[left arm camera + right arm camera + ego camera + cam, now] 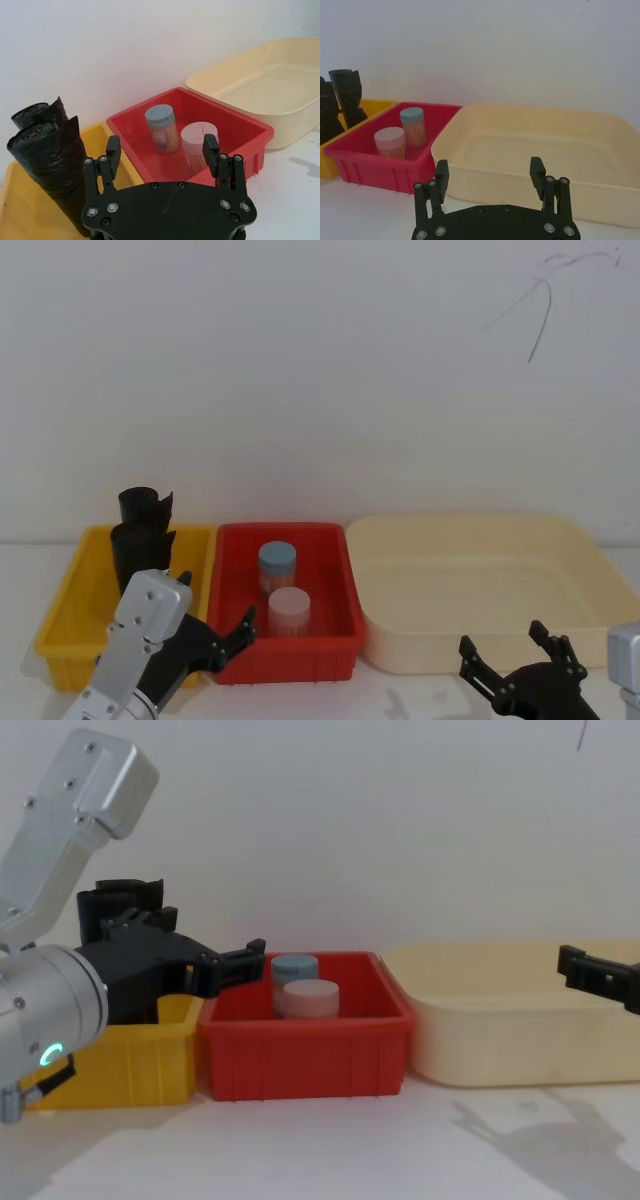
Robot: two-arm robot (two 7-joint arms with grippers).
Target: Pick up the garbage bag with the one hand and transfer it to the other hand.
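Bright, even light; soft, faint shadows.

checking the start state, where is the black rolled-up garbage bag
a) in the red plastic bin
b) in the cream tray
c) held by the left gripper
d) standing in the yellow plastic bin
d: the black rolled-up garbage bag stands upright in the yellow plastic bin, with the left gripper open beside it.
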